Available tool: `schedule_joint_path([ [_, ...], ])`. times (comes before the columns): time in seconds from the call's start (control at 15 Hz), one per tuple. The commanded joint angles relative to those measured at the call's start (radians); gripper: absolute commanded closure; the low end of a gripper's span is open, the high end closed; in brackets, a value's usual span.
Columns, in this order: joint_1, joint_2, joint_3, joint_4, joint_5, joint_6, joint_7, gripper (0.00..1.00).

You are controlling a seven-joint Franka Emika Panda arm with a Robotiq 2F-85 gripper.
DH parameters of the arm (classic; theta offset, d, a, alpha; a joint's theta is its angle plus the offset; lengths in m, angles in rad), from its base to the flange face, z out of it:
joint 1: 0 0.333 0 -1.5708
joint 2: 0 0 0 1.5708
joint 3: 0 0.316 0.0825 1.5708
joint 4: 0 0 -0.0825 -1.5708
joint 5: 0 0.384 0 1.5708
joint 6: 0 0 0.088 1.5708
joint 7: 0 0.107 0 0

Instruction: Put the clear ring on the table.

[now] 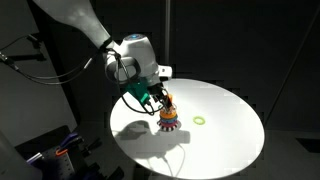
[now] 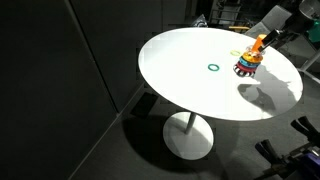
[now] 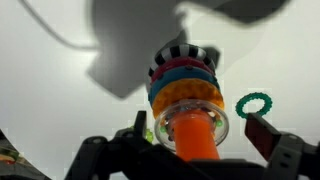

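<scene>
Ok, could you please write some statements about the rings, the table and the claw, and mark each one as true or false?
1. The green ring lies flat on the table, apart from the ring stack. True.
2. The clear ring already lies on the table. False: in the wrist view it sits around the orange post at the top of the ring stack.
3. The claw is shut on the green ring. False: its fingers stand apart, one on each side of the ring stack, and the green ring lies untouched to one side.
4. The table is round and white. True.
</scene>
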Motion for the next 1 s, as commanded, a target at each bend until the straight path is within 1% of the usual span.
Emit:
schedule_joint_path([
  [0.0, -0.027, 0.054, 0.023, 0.049, 0.031, 0.03, -0.04, 0.0],
  [0.27, -0.056, 0.103, 0.054, 0.093, 0.038, 0.043, -0.049, 0.0],
  [0.93, -0.176, 0.183, 0.181, 0.161, 0.035, 0.049, -0.088, 0.0],
])
